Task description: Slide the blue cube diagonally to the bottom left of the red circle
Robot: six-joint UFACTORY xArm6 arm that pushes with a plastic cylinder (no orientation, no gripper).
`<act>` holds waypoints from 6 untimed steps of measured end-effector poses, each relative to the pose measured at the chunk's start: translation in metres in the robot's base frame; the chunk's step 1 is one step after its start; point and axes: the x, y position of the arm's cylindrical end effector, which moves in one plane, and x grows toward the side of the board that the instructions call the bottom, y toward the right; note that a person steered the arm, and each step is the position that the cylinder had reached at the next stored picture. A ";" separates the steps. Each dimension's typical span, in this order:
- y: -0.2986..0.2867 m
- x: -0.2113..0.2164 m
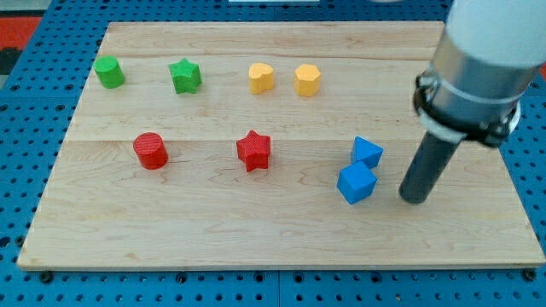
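At the view's right, my tip (415, 198) rests on the board (256, 230), just right of the blue cube (357, 183), not touching; it holds nothing. Second blue block (367, 153) touches the cube from above. Red circle (151, 150) sits well apart at left, red star (253, 150) between them.

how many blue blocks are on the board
2: the blue cube toward the view's bottom right, and a second blue block touching it just above. My tip stands right of both. None seems hidden.
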 end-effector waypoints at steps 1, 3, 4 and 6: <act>-0.049 -0.028; -0.088 0.039; -0.075 0.050; -0.285 0.007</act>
